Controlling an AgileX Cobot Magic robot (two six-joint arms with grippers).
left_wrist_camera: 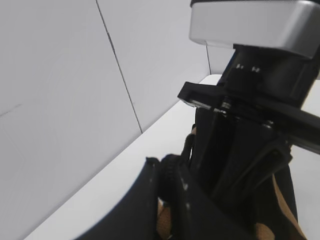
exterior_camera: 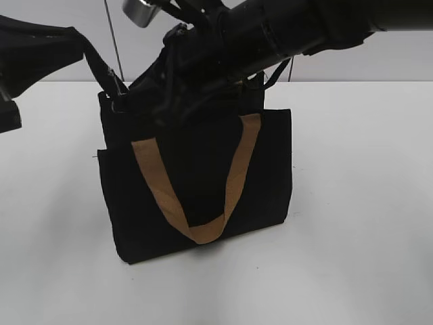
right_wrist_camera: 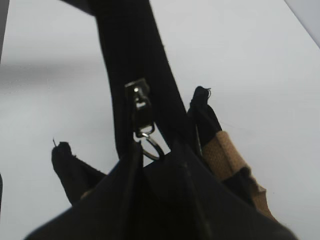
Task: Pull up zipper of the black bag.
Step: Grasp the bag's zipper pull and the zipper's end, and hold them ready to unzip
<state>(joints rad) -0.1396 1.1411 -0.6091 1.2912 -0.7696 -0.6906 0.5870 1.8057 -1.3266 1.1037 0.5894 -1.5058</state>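
Note:
The black bag [exterior_camera: 203, 176] stands upright on the white table, its tan handle [exterior_camera: 233, 179] hanging down the front. My left gripper [exterior_camera: 70, 44] comes in from the left and is shut on the black fabric at the bag's top left end, which also shows in the left wrist view [left_wrist_camera: 172, 172]. My right gripper [exterior_camera: 168, 108] reaches across from the upper right onto the bag's top edge. In the right wrist view the zipper [right_wrist_camera: 140, 107] shows its silver slider and ring on the black zip line. The right gripper [right_wrist_camera: 150, 160] is part shut near that ring.
The white table [exterior_camera: 358, 223] spreads around the bag, with a pale wall [exterior_camera: 379, 57] behind. The right arm's black body [left_wrist_camera: 260, 100] hangs close over the bag's top. A tan strap [right_wrist_camera: 225, 155] lies right of the right gripper's fingers.

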